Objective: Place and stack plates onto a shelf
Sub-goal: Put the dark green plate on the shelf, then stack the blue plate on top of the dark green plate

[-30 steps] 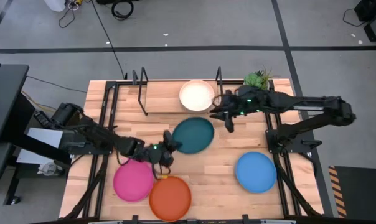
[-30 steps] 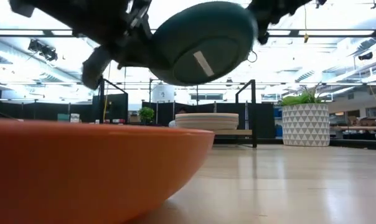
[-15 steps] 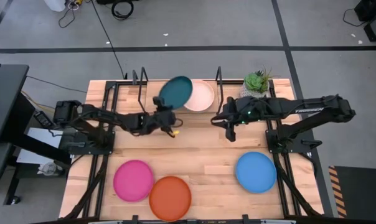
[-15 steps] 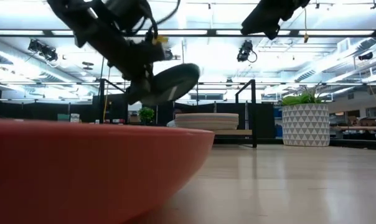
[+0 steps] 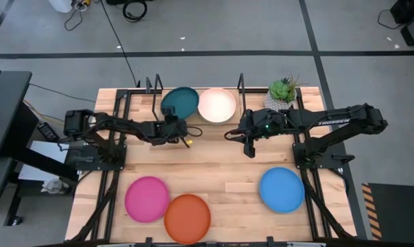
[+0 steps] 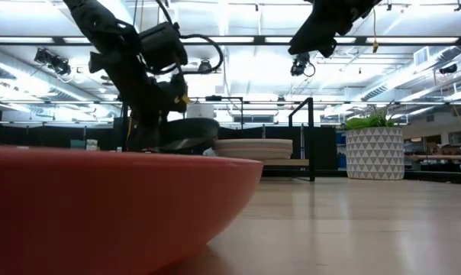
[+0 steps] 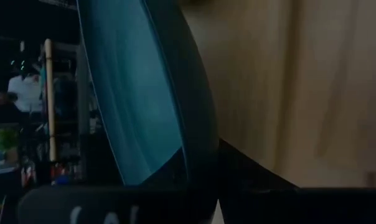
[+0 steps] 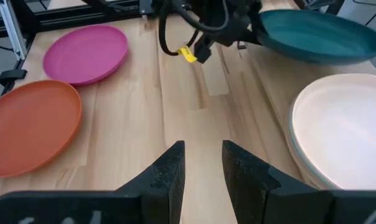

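five loose plates: teal plate (image 5: 179,103), pale peach plate (image 5: 216,105), magenta plate (image 5: 147,199), orange plate (image 5: 187,217), blue plate (image 5: 282,189)

Both slim jointed arms are matte black; the left tool (image 5: 171,127) carries looping black cables and a small yellow tag (image 8: 184,54).

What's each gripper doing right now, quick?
Left gripper: shut on the teal plate, at the shelf.
Right gripper: open, holding nothing, above the table near the pale peach plate.
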